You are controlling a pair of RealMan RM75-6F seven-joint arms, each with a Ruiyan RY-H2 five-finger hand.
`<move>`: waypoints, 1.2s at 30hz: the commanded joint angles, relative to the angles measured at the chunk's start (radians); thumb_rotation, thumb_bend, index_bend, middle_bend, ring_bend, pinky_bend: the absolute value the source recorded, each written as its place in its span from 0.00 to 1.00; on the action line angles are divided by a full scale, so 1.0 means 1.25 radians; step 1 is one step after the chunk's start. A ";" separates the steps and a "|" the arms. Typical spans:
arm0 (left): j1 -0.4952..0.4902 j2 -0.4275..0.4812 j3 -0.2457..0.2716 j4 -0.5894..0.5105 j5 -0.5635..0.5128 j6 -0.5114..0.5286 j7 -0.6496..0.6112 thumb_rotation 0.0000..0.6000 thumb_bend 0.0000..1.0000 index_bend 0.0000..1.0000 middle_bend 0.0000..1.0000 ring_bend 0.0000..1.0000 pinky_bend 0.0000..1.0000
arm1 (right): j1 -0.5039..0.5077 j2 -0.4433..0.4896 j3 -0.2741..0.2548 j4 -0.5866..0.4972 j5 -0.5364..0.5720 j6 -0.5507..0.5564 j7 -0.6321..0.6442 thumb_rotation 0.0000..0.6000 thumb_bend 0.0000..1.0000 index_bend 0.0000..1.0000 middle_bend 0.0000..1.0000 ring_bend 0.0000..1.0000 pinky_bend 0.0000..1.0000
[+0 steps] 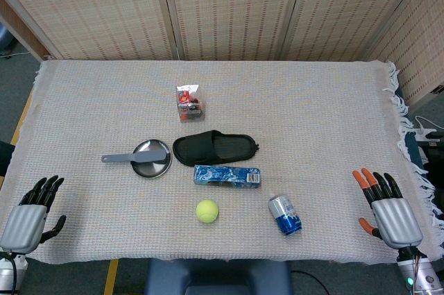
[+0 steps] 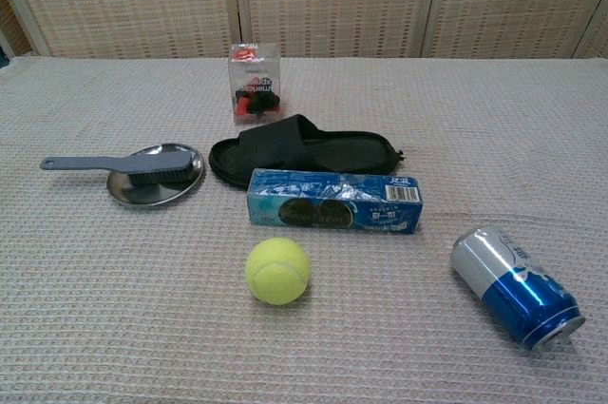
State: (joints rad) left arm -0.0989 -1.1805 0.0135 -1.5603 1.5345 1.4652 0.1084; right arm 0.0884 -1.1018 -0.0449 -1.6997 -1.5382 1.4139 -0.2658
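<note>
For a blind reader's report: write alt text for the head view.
Both robot hands, left hand and right hand, hover open and empty above the near corners of a cloth-covered table. Between them lie a tennis ball, a tipped blue can, a blue box, a black slipper, a brush on a metal dish and a small packet.

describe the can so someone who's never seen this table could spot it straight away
Start at the cloth-covered table and go to its near edge, toward the robot's right hand. The can lies on its side there, right of the yellow tennis ball and below the blue box. It is the only round metal thing with a silver and blue body.
</note>
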 commanded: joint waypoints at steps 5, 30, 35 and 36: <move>-0.030 -0.041 -0.010 -0.012 0.042 -0.008 0.031 1.00 0.36 0.02 0.06 0.10 0.50 | 0.006 -0.002 -0.003 -0.004 0.002 -0.024 0.014 1.00 0.12 0.00 0.00 0.00 0.00; -0.340 -0.462 -0.201 0.221 -0.177 -0.234 0.461 1.00 0.36 0.20 0.20 0.89 1.00 | 0.035 0.006 0.012 0.019 0.069 -0.112 0.046 1.00 0.12 0.00 0.00 0.00 0.00; -0.374 -0.503 -0.209 0.307 -0.188 -0.250 0.445 1.00 0.35 0.20 0.22 0.89 1.00 | 0.037 0.004 0.017 0.021 0.085 -0.118 0.042 1.00 0.12 0.00 0.00 0.00 0.00; -0.382 -0.514 -0.211 0.332 -0.192 -0.255 0.443 1.00 0.35 0.20 0.22 0.89 1.00 | 0.037 0.004 0.018 0.021 0.087 -0.119 0.040 1.00 0.12 0.00 0.00 0.00 0.00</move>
State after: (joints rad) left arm -0.5521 -1.7946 -0.2410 -1.1891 1.3042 1.1564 0.6739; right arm 0.1347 -1.0970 -0.0233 -1.6732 -1.4301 1.2663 -0.2146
